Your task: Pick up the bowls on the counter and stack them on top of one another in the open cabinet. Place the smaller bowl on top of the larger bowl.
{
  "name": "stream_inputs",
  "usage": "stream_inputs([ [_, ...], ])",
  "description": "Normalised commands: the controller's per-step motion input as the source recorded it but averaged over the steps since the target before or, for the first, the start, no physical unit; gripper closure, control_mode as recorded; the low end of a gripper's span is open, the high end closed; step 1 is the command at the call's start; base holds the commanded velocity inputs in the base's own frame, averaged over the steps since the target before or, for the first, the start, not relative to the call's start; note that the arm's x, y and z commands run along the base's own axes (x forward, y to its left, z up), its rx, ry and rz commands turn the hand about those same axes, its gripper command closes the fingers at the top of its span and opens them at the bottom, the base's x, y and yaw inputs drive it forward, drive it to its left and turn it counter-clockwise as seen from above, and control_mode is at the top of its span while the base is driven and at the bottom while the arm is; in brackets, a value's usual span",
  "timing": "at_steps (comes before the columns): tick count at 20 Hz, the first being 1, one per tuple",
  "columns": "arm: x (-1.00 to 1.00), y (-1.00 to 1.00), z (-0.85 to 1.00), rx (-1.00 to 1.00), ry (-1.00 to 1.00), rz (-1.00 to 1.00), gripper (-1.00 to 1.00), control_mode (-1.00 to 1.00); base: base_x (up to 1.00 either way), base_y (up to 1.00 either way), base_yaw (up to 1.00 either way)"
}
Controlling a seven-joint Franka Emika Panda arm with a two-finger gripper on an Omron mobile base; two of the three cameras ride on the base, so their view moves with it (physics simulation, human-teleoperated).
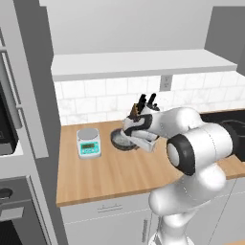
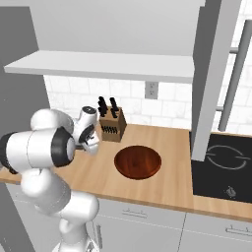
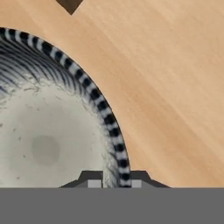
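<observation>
On the pale wood-grain counter [image 3: 175, 87], the pincer [image 3: 113, 183] pinches the round speckled bowl's [image 3: 48, 140] striped rim.

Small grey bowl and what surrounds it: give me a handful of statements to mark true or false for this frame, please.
1. The gripper has its fingers closed over the rim of the smaller bowl, one inside and one outside. True.
2. The larger bowl already sits on the open cabinet ledge. False: it rests on the counter, in front of the knife block.
3. A white kitchen scale stands on the counter to the left of the smaller bowl in the left base view. True.
4. The smaller bowl is stacked inside the larger bowl. False: the two sit apart on the wood.
5. The cabinet ledge holds a bowl. False: no bowl shows on it.
</observation>
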Motion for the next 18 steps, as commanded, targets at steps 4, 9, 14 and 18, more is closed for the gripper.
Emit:
stream_inputs([
  [4, -1.00, -0.25, 0.96, 0.00, -0.07, -0.05, 1.00, -1.00, 0.00, 0.00, 0.00],
  [9, -0.83, -0.79, 0.87, 0.01, 0.00, -0.03, 1.00, -1.00, 0.00, 0.00, 0.00],
  [14, -0.55, -0.90, 0.64, 0.00, 0.00, 0.00, 1.00, -1.00, 0.00, 0.00, 0.00],
  [18, -0.44, -1.00, 0.56, 0.01, 0.00, 0.00, 1.00, -1.00, 0.00, 0.00, 0.00],
])
